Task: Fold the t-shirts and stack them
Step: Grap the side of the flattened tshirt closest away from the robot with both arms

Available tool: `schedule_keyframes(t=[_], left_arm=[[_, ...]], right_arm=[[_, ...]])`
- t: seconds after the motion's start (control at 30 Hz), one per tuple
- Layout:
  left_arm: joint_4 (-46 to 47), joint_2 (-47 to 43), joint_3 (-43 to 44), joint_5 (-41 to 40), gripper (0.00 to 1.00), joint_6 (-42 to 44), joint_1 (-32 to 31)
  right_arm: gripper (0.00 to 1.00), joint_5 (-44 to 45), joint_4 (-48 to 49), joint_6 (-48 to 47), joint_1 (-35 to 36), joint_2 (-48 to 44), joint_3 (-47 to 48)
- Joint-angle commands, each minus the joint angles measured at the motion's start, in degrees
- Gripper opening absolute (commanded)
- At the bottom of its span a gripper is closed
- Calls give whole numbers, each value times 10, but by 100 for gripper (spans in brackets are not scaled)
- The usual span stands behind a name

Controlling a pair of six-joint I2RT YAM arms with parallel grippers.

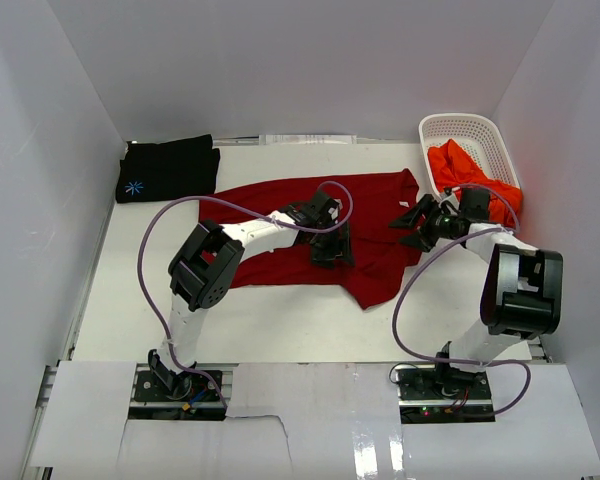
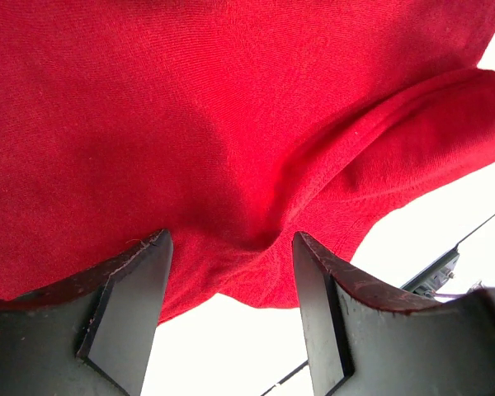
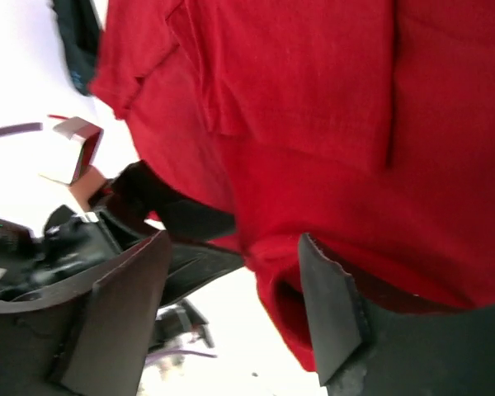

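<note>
three t-shirts sit at three different stages. the black t-shirt (image 1: pixel 167 170) lies folded at the far left of the counter (image 1: pixel 280 320); parked out of the working area, it reads as the base of the stack. the orange-red t-shirt (image 1: pixel 458 165) is bunched in the white basket (image 1: pixel 427 140) at the far right, spilling over the near rim, not yet taken up. the dark red t-shirt (image 1: pixel 365 205) is spread across the middle of the counter, and its right part is doubled into a lumpy flap that reaches nearer than the rest.

both hands are at that right part. the left hand (image 1: pixel 330 248) is low over the shirt with its fingers (image 2: pixel 132 305) well apart and nothing pinched. its wrist view shows a soft ridge of cloth rising between them and a rolled edge just to the right. the right hand (image 1: pixel 417 222) is at the shirt's right edge, just left of the basket, also spread wide. a hem runs beside one finger there, but no cloth is clamped.

my reading is that the dark red shirt is mid-fold. one hand is placed inboard, where a crease would run, and the other at the outer edge that would be lifted over. the flap looks uneven, so a clean fold likely calls for a grip on the hem alone, not the layer beneath.
</note>
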Motion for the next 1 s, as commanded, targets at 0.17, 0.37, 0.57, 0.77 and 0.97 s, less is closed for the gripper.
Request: schedule_keyframes(t=[0.17,0.37,0.57,0.77,0.97], left_arm=[[-42,22,-3,-15,71,10,-7],[-42,29,1,-11,71,10,-7],[-43,32,4,-12,71,10,-7],[-42,29,-1,-11,71,7,-8],[-43,24,-9,-12,72,7,-8]], right_arm=[[71,233,-172,-178,69,-134,33],[71,276,-198,-199,71,-295,-70],[69,245,-221,-201,71,-307,-139],[66,221,-150,-170,71,-277,-191],[64,242,-111,-181,71,-231,-181]])
